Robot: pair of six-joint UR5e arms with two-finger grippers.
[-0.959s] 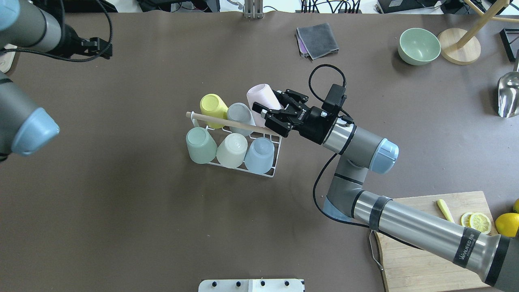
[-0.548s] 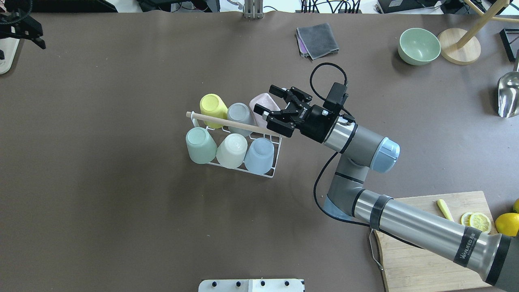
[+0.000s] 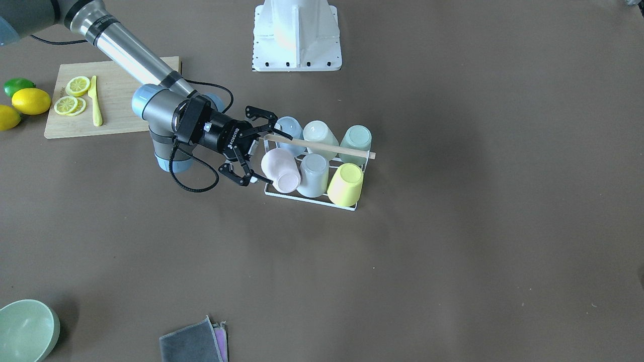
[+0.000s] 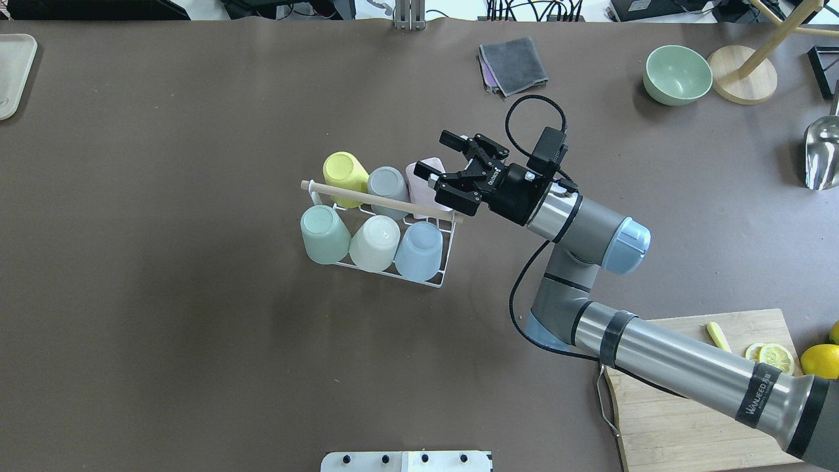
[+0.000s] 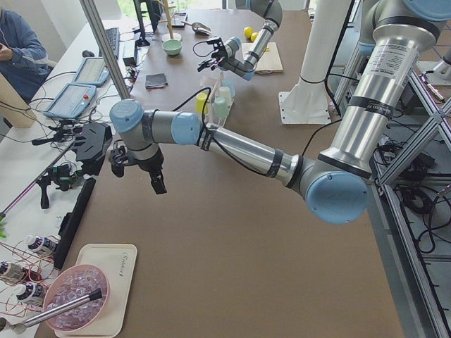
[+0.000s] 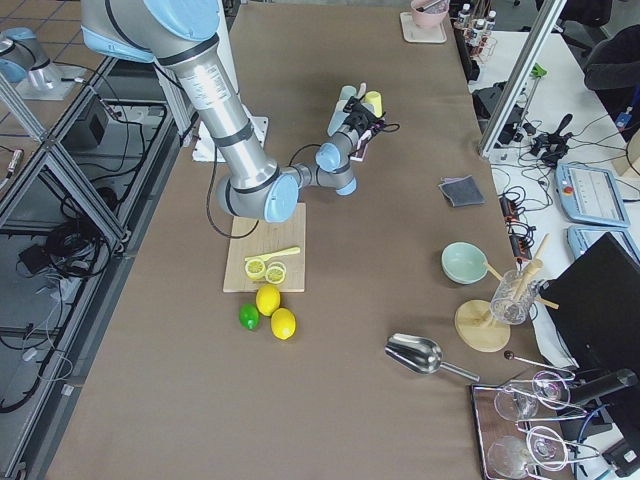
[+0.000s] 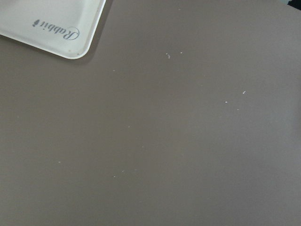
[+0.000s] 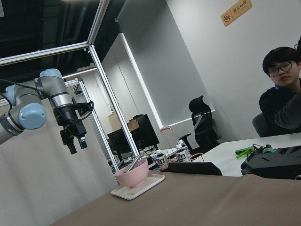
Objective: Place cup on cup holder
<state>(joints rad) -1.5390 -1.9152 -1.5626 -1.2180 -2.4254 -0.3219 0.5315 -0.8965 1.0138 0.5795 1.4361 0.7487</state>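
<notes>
The cup holder is a white wire rack with a wooden rod across its top, at the table's middle. Several cups stand upside down on it: yellow, grey, green, cream and blue. The pink cup sits on its far right corner and also shows in the front view. My right gripper is open, its fingers apart on either side of the pink cup without gripping it; it also shows in the front view. My left gripper hangs over the table's far left end, empty, fingers apart in the right wrist view.
A folded grey towel, green bowl, wooden stand and metal scoop lie at the far right. A cutting board with lemon slices is near right. A white tray lies far left.
My right gripper has let go of the pink cup, which dropped lower onto the rack, and drew back slightly. My left arm has swung left out of the overhead view.
</notes>
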